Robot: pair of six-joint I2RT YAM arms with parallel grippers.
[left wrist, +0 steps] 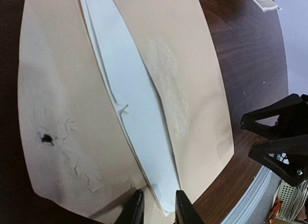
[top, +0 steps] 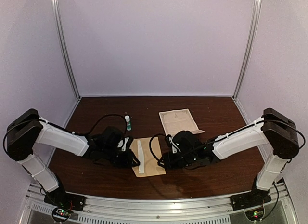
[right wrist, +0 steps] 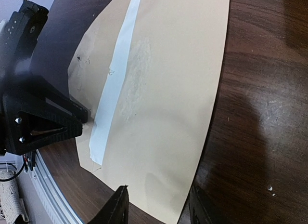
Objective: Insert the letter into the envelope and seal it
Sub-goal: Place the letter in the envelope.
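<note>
Brown table (top: 96,181) holds 1 envelope (top: 154,159), 1 letter (top: 179,120), 1 tube (top: 127,122).

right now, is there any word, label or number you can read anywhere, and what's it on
No text can be read in any view.
letter: faint print inside a dark border, too small to read.
envelope: plain tan paper with a white strip, no writing shows.
small tube: any label is too small to read.
</note>
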